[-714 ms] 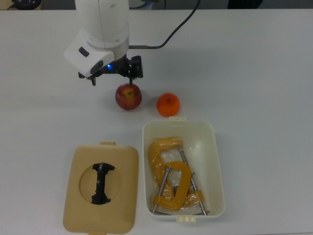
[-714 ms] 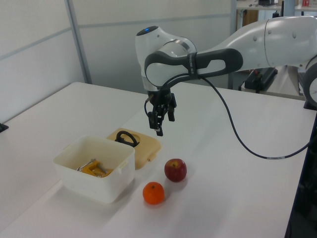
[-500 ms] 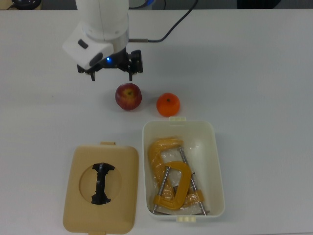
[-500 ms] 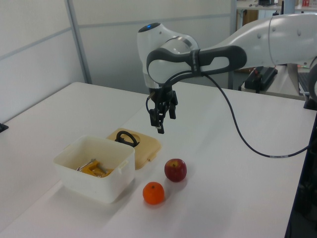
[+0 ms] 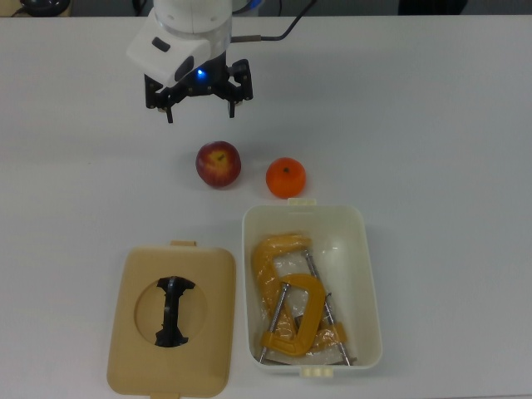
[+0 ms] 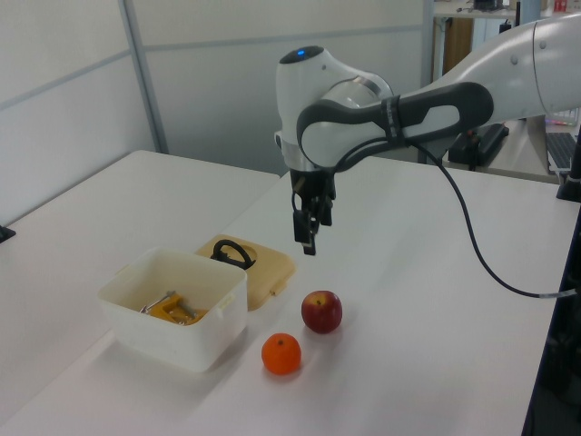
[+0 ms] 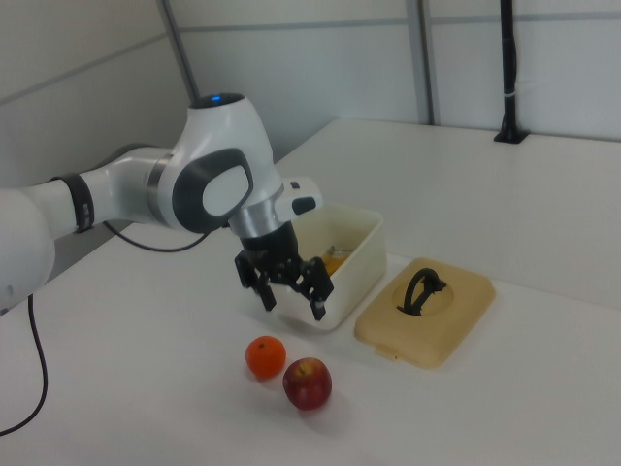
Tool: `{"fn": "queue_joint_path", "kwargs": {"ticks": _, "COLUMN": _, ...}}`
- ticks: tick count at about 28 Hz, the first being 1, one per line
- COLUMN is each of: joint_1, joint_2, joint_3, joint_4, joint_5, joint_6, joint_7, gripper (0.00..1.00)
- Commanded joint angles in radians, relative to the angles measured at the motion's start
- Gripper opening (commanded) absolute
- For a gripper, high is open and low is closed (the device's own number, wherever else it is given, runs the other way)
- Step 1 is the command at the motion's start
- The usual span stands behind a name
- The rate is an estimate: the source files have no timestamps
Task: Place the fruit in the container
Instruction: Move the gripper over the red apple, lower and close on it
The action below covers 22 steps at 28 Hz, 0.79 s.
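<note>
The gripper (image 5: pixel 199 102) is seen raised above the white table (image 5: pixel 432 116), with its two fingers spread wide apart and nothing held between them. In the top view it sits above the apple (image 5: pixel 219 164) in the picture, clear of it and slightly toward the top view's left; in the right view the open fingers (image 7: pixel 318 309) hang well over the table surface, with the fruit lying lower in the picture.

The apple, red with a yellowish patch near its stem dimple, is found resting on the table. Just beside it, toward the top view's right, the orange (image 5: pixel 286 177) is seen, the two fruits near but not touching. The orange lies a short gap away from the short end of the container (image 5: pixel 364 249), next to a small beige latch tab.

The container, a white rectangular tub, stands open. Inside it two yellow-orange C-clamps are lying, apparently with some clear wrapping around one of them. Neither fruit is inside the tub.

On the top view's left of the container, a flat tan lid (image 5: pixel 141 332) with a black handle is laid on the table, just beside the tub but apart from it
</note>
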Motion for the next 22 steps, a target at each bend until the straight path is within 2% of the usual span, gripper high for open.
{"fn": "queue_joint_path", "kwargs": {"ticks": 1, "joint_1": 0.000, "joint_2": -0.073, "joint_3": 0.001, "joint_4": -0.146, "joint_5": -0.001, "joint_6": 0.043, "joint_7": -0.067, "gripper": 1.00}}
{"fn": "queue_joint_path", "kwargs": {"ticks": 7, "joint_1": 0.000, "joint_2": -0.050, "joint_3": 0.001, "joint_4": -0.180, "joint_5": -0.001, "joint_6": 0.050, "joint_7": -0.072, "gripper": 1.00}}
{"fn": "queue_joint_path", "kwargs": {"ticks": 17, "joint_1": 0.002, "joint_2": 0.065, "joint_3": -0.001, "joint_4": -0.181, "joint_5": -0.013, "joint_6": 0.187, "joint_7": -0.063, "gripper": 1.00}}
{"fn": "queue_joint_path", "kwargs": {"ticks": 22, "joint_1": 0.002, "joint_2": 0.113, "joint_3": 0.001, "joint_4": -0.181, "joint_5": -0.041, "joint_6": 0.231, "joint_7": -0.061, "gripper": 1.00}}
